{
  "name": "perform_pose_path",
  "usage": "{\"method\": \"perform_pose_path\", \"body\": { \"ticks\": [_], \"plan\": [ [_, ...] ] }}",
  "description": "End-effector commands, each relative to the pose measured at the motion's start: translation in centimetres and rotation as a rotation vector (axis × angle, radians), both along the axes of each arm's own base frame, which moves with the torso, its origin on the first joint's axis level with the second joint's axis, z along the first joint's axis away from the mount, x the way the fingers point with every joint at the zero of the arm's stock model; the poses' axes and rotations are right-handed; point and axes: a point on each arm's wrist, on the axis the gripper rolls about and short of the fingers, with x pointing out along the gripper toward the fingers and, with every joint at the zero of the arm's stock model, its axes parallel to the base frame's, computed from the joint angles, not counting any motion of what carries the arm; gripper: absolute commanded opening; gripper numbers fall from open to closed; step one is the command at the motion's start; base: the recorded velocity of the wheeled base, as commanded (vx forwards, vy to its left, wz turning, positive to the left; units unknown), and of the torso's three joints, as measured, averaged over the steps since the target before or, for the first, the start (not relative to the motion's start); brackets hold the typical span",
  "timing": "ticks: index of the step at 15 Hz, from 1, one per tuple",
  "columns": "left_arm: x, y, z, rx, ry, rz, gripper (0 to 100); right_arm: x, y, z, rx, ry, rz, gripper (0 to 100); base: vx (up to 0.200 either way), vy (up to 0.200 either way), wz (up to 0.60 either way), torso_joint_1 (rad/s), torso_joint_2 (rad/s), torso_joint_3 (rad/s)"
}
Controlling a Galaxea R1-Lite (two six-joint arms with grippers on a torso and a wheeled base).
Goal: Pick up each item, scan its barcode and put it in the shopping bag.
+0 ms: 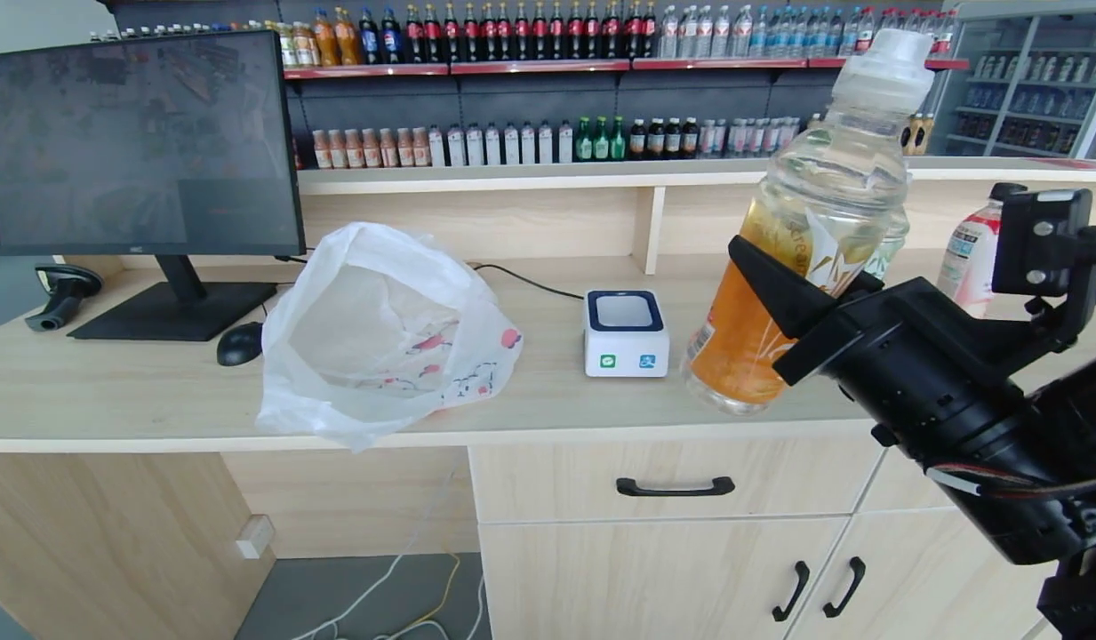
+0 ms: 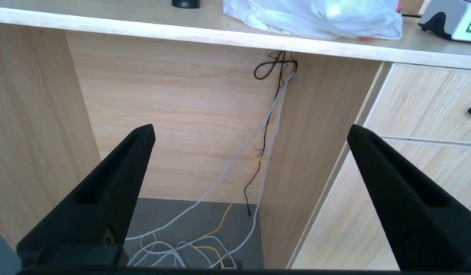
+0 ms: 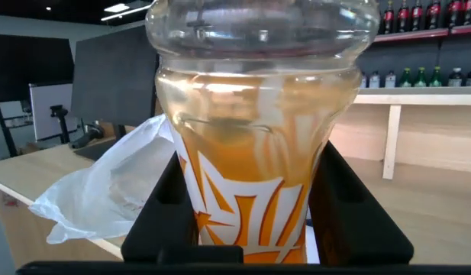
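Grasping the bottle [image 1: 814, 204], the right hand [image 1: 810, 289] needed its barcode turned squarely toward the scanner [image 1: 626, 333]; left hand [image 2: 250, 191] hung released.

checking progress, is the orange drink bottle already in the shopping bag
No, the bottle sits clamped in the right gripper to the right of the scanner, well apart from the shopping bag.

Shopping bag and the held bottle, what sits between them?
A white scanner box, on the counter between shopping bag and bottle, in the head view.
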Motion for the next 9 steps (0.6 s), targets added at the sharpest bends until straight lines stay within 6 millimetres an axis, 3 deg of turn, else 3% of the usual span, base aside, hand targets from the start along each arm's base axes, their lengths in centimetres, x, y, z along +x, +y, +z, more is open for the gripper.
{"method": "perform_pose_path", "body": {
  "ticks": [1,9],
  "plan": [
    [0.0,0.0,-0.01,0.0,0.001,0.0,100,-0.13,-0.06,-0.09,-0.003,0.004,0.001,0,0.0,0.2,0.0,0.002,0.01,0.002],
    [0.0,0.0,-0.01,0.0,0.001,0.0,100,-0.07,-0.74,-0.14,-0.003,0.008,-0.021,0,0.0,0.2,0.0,0.005,0.0,0.003]
  ]
}}
